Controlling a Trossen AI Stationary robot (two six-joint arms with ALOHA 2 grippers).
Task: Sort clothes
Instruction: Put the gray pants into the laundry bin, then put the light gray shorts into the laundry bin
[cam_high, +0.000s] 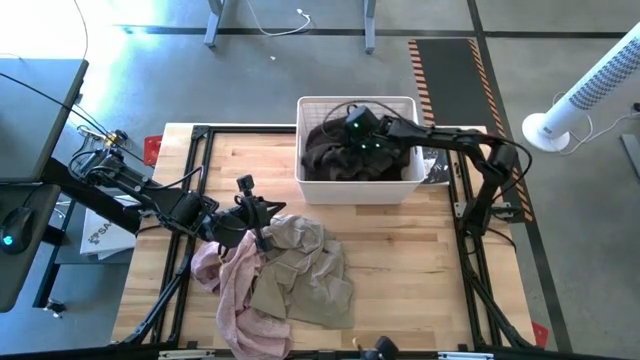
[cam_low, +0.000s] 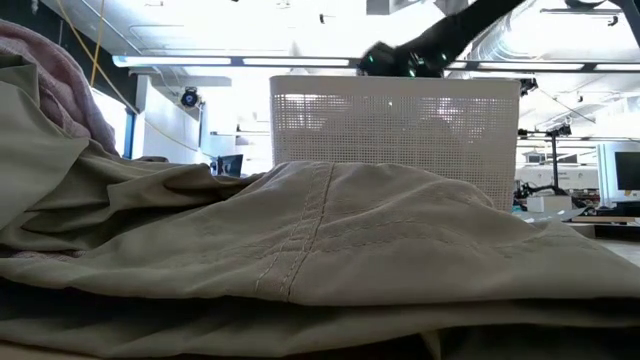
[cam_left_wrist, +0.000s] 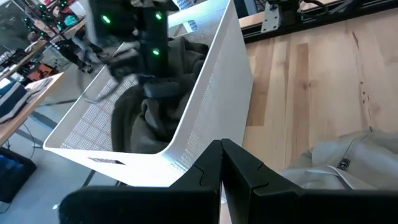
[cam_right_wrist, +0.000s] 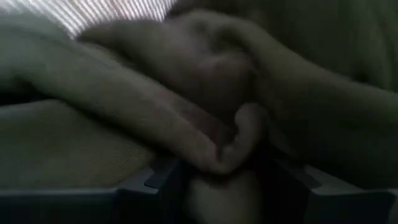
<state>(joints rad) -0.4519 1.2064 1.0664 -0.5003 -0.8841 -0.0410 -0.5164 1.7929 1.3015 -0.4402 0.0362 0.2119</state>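
Currently right gripper (cam_right_wrist: 217, 180) down inside white lattice plastic basket (cam_high: 357, 188), jaws part open around fold of dark olive-brown garment (cam_right_wrist: 186, 124). Left gripper (cam_left_wrist: 222, 163) jaws closed, empty, beige-khaki garment (cam_high: 305, 265) just beside them on worktop (cam_high: 420, 260).
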